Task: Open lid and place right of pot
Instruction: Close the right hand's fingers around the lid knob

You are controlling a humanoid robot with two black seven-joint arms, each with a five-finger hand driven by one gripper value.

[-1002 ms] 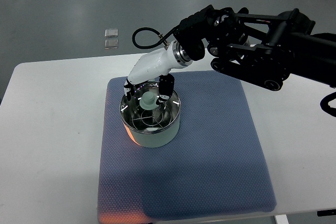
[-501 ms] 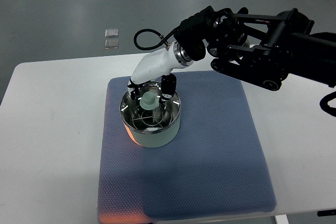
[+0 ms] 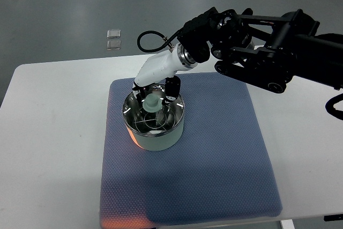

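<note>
Our right hand [image 3: 154, 90] reaches over the pot [image 3: 154, 122], its fingers [image 3: 171, 90] pinching the pale knob [image 3: 152, 103] of the glass lid [image 3: 155, 115]. The lid looks seated on the pot, so we judge lifting it and setting it on the mat [image 3: 214, 148] right of the pot remain.

right arm [image 3: 300, 46] cut off by the right edge, tabletop [image 3: 53, 132] clipped at the bottom, pot [image 3: 154, 122] rear rim hidden behind the robot hand [image 3: 154, 90], finger contact with lid knob [image 3: 152, 103] too tiny to tell
</note>
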